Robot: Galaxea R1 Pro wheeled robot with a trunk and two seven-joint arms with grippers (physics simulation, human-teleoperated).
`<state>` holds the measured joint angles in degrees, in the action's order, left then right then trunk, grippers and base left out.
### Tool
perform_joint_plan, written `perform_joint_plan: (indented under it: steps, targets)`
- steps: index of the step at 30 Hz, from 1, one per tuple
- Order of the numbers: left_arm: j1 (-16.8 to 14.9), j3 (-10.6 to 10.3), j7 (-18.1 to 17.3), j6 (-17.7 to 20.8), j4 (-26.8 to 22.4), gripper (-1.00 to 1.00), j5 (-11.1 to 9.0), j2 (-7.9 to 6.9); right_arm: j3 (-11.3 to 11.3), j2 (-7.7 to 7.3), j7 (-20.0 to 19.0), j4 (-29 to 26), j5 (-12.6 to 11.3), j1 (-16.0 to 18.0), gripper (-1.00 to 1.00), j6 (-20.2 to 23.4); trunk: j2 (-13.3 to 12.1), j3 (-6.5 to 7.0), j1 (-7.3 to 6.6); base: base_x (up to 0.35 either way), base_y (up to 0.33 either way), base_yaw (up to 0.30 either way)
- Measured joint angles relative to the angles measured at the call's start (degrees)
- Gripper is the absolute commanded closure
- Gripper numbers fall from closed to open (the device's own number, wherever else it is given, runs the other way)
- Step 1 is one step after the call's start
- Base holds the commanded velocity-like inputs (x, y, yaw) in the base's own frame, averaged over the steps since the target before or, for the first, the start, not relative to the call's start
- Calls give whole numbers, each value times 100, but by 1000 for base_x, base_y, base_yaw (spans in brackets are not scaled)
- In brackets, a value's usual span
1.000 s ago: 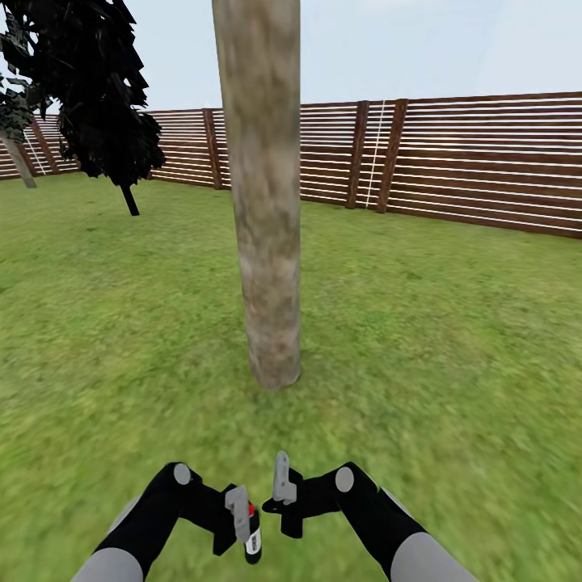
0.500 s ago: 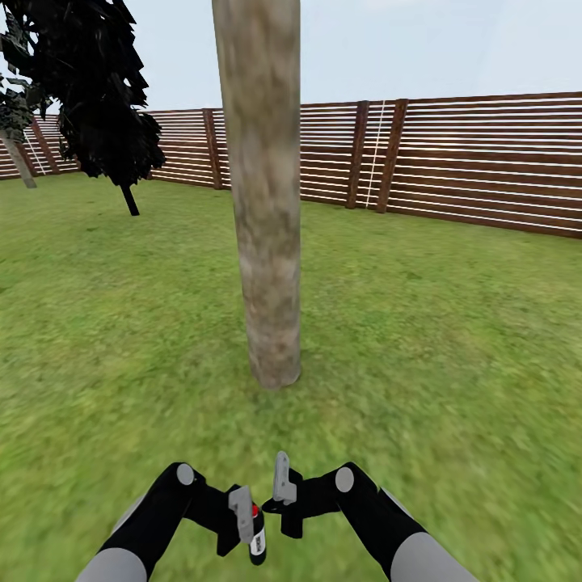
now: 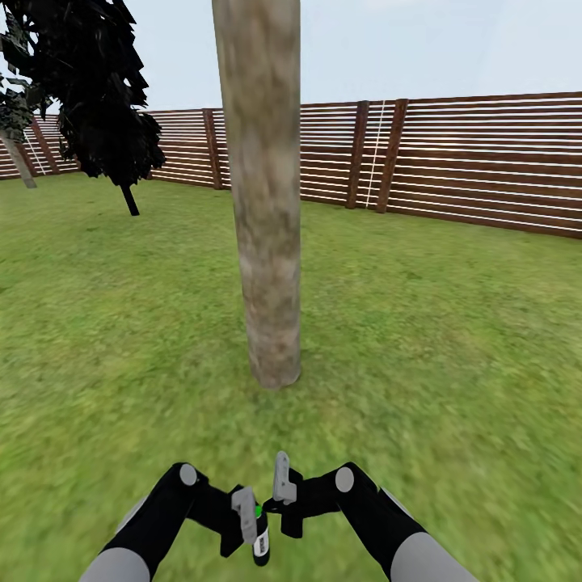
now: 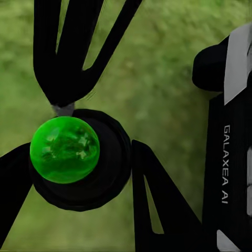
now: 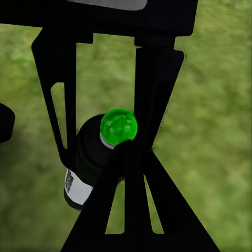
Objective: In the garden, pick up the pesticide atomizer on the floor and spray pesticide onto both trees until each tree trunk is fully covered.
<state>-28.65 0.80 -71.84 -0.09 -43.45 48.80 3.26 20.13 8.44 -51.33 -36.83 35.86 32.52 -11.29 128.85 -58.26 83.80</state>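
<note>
Head view: tree trunk point(image 3: 267, 202) dead ahead on the grass floor point(image 3: 436, 339); my left gripper point(image 3: 250, 517) clamped on the pesticide atomizer point(image 3: 260, 535), right gripper point(image 3: 281, 493) just beside it, state I cannot tell. Left wrist view: atomizer cap shows green. Right wrist view: bottle between the left fingers. Step, as I judge: holding the atomizer low, away from the trunk.

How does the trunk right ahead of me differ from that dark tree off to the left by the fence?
The tree trunk ahead is a thick, pale grey-beige mottled column; the dark tree has a thin black stem. The pale trunk stands near, its top cut off by the head view, no foliage showing; the dark tree stands farther back near the fence, with a jagged black crown. The dark stem leans slightly; the pale trunk is about upright. Both rise from the grass.
</note>
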Motion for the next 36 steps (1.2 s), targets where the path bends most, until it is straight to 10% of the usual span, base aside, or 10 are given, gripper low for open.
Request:
perform_joint_plan:
  steps: [5,15,16,20,23,27,29,33,36]
  targets:
    - [8,23,31,-8,20,100,48,-183,0,-5,-9,8,5,0,100,-1,0,0,0,0,0,0]
    - [76,33,39,-16,13,100,55,-1280,-17,-79,-18,27,10,0,100,-5,0,0,0,0,0,0]
    - [86,33,39,-16,14,100,66,-1399,-17,-128,-18,27,11,0,-100,-5,0,0,0,0,0,0]
    - [95,82,56,-8,13,100,38,-1855,-50,-431,-7,35,7,0,-100,-5,0,0,0,0,0,0]
    - [96,849,458,2,21,100,13,-1924,-211,-815,264,53,-9,-2,-100,-17,0,0,0,0,0,0]
    - [91,1827,1675,11,406,100,-177,-1598,-1447,-1236,2557,1257,-20,-26,-100,-38,0,-1,1,0,0,0]
    - [84,2314,3123,10,899,100,-489,-1306,-2002,-1241,4189,2084,-44,-28,-100,-202,0,-1,1,0,0,0]
    - [70,2515,5495,70,1627,100,-915,-949,-2192,-1156,6431,2821,-166,-54,-100,-748,0,-1,0,0,0,0]
    - [66,2526,6587,208,1907,100,-1556,-802,-2276,-1125,7337,3139,-1033,-235,-100,-1485,0,-1,0,0,0,0]
